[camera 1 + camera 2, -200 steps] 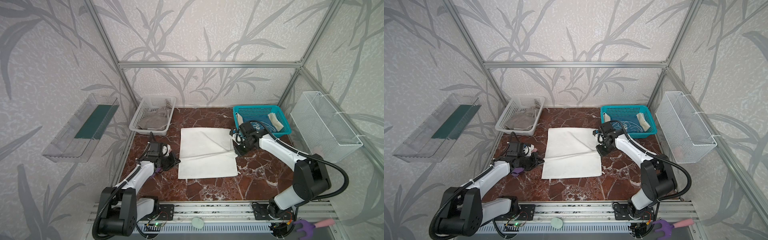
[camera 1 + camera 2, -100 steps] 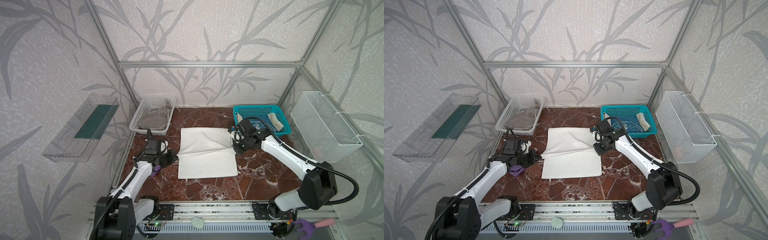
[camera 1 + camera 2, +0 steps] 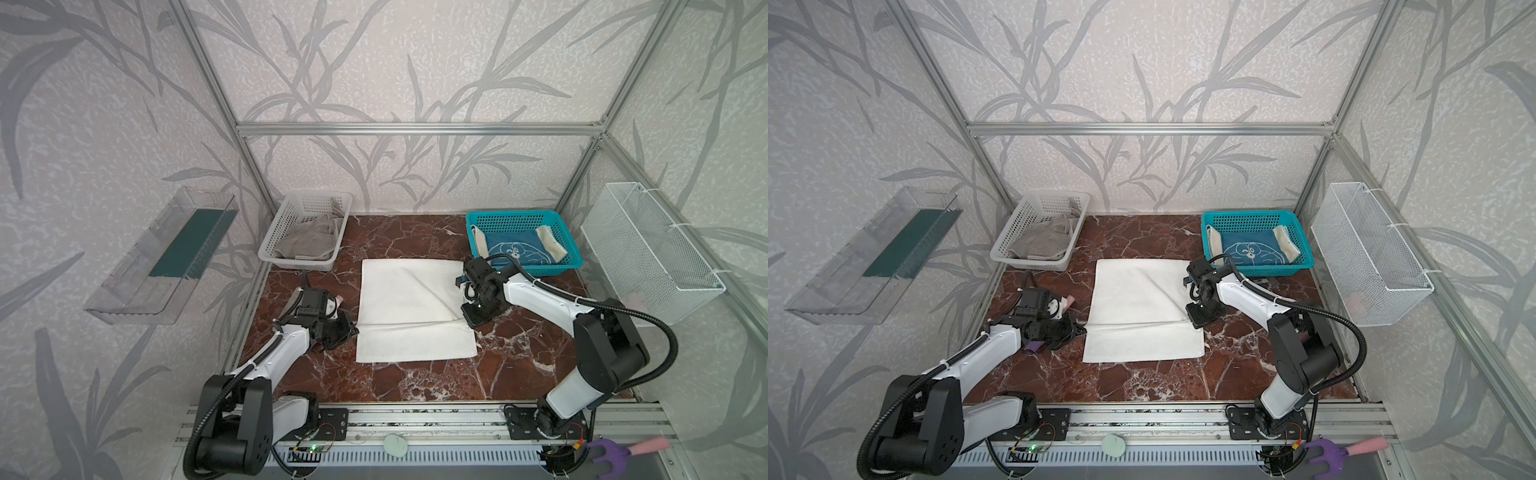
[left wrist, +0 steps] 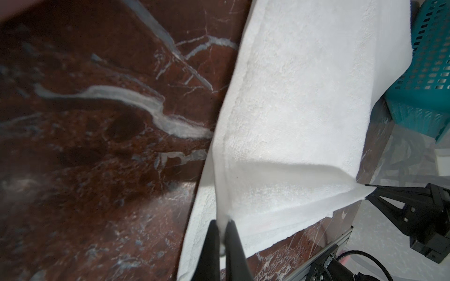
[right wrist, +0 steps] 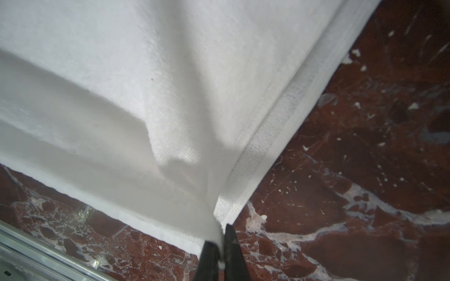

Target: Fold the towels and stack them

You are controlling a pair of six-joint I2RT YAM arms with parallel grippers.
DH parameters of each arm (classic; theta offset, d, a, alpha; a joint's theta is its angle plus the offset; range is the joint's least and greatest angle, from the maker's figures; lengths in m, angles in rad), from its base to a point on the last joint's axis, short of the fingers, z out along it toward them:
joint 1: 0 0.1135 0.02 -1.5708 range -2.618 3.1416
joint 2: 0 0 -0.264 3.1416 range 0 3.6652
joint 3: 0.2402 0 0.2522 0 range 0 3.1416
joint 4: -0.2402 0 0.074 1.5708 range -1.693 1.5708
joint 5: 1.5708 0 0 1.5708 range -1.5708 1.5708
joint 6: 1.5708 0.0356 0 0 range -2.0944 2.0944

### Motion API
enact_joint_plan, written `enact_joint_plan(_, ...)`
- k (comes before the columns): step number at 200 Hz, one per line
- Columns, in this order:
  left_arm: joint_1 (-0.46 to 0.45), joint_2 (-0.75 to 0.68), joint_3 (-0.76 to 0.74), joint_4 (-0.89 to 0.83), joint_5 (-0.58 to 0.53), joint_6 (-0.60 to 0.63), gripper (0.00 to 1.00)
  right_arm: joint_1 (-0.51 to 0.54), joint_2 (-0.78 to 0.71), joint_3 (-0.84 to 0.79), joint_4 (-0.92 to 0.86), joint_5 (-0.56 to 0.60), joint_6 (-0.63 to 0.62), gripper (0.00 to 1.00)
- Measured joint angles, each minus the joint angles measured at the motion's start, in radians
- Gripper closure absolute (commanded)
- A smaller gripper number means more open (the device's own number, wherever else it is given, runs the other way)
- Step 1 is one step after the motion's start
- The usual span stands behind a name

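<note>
As the white towel (image 3: pixel 407 291), pinched tight by left gripper (image 4: pixel 220 222) and right gripper (image 5: pixel 222 231), lies on the table, folding is judged advanced.

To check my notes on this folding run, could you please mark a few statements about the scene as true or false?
1. The white towel lies on the marble table. True.
2. The grey towel lies spread flat on the table. False: it sits bunched in the white basket.
3. The left gripper and the right gripper are each shut on an edge of the white towel. True.
4. The blue towel is stacked on the white towel. False: it lies in the teal basket.
</note>
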Motion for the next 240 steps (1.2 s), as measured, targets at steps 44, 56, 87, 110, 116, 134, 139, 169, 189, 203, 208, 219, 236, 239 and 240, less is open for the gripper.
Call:
enact_joint_plan(44,-0.009,-0.069,0.239,-0.143,-0.053,0.025,1.0,-0.002,-0.105,0.194,-0.084,0.069,-0.002,1.0)
enact_joint_plan(56,-0.015,-0.095,0.286,-0.179,-0.068,0.034,1.0,-0.001,-0.158,0.206,-0.098,0.075,0.004,1.0)
enact_joint_plan(87,-0.046,-0.164,0.24,-0.235,-0.08,0.01,1.0,0.01,-0.272,0.098,-0.1,0.046,0.047,1.0)
enact_joint_plan(110,-0.084,-0.196,0.127,-0.238,-0.086,-0.037,1.0,0.014,-0.273,-0.048,-0.079,-0.001,0.089,1.0)
enact_joint_plan(116,-0.093,-0.199,0.099,-0.237,-0.087,-0.051,1.0,0.014,-0.264,-0.089,-0.066,-0.017,0.103,1.0)
enact_joint_plan(134,-0.111,-0.194,0.007,-0.207,-0.088,-0.091,1.0,0.016,-0.229,-0.182,-0.024,-0.068,0.137,1.0)
enact_joint_plan(139,-0.112,-0.19,-0.017,-0.193,-0.088,-0.1,1.0,0.017,-0.214,-0.201,-0.009,-0.082,0.144,1.0)
enact_joint_plan(169,-0.113,-0.098,-0.111,-0.099,-0.092,-0.142,1.0,0.018,-0.065,-0.225,0.072,-0.118,0.165,1.0)
enact_joint_plan(189,-0.112,-0.057,-0.116,-0.042,-0.091,-0.15,1.0,0.017,0.014,-0.205,0.092,-0.126,0.165,1.0)
enact_joint_plan(203,-0.112,-0.048,-0.115,-0.014,-0.098,-0.15,1.0,0.018,0.027,-0.188,0.093,-0.123,0.165,1.0)
enact_joint_plan(208,-0.112,-0.046,-0.114,-0.009,-0.103,-0.15,1.0,0.018,0.028,-0.184,0.093,-0.119,0.164,1.0)
enact_joint_plan(219,-0.112,-0.046,-0.113,-0.002,-0.113,-0.148,1.0,0.023,0.029,-0.18,0.091,-0.109,0.164,1.0)
enact_joint_plan(236,-0.112,-0.047,-0.109,-0.003,-0.127,-0.148,1.0,0.034,0.028,-0.171,0.084,-0.092,0.164,1.0)
enact_joint_plan(239,-0.112,-0.048,-0.108,-0.004,-0.13,-0.147,1.0,0.035,0.027,-0.168,0.082,-0.089,0.164,1.0)
enact_joint_plan(240,-0.112,-0.048,-0.107,-0.005,-0.132,-0.147,1.0,0.036,0.026,-0.168,0.082,-0.088,0.164,1.0)
